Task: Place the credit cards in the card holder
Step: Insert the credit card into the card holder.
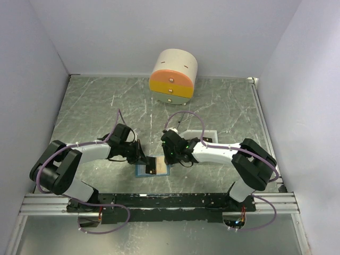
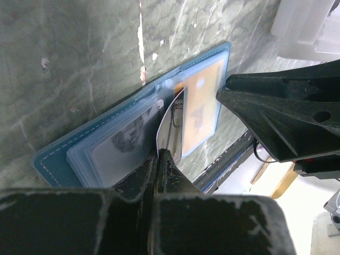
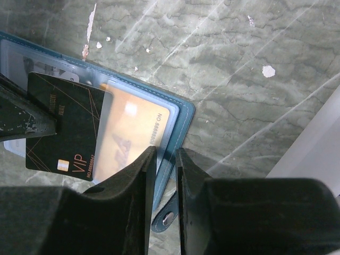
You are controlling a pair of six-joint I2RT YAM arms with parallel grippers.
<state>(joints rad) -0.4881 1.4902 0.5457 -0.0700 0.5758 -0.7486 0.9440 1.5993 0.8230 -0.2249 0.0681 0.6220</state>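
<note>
- The card holder (image 3: 180,114), a light-blue folding wallet with clear inner slots, lies opened flat on the green-grey marbled tabletop (image 3: 239,79), near the front edge between the two arms.
- An orange-tan plastic credit card (image 3: 133,133) sits inside the wallet's slot on the right arm's side, under the clear cover.
- A pale greyish card (image 2: 127,141) shows through the slot on the other half.
- A black credit card with thin gold lines and "VIP" lettering (image 3: 69,125) stands tilted over the middle of the wallet, its edge overlapping the orange card's slot.
- The left gripper (image 2: 159,154) has its fingers pinched tight on one long edge of the black card.
- The right gripper (image 3: 166,151) rests its tips at the wallet's outer edge beside the orange card. The fingers stand a narrow slit apart; whether they pinch the edge cannot be told.
- The wallet's darker blue tab (image 3: 164,220) shows below that slit.
- A shallow white tray (image 1: 210,134) lies behind the right arm.
- A round cream drawer box with orange and yellow fronts (image 1: 173,76) stands at the back wall, well apart.
</note>
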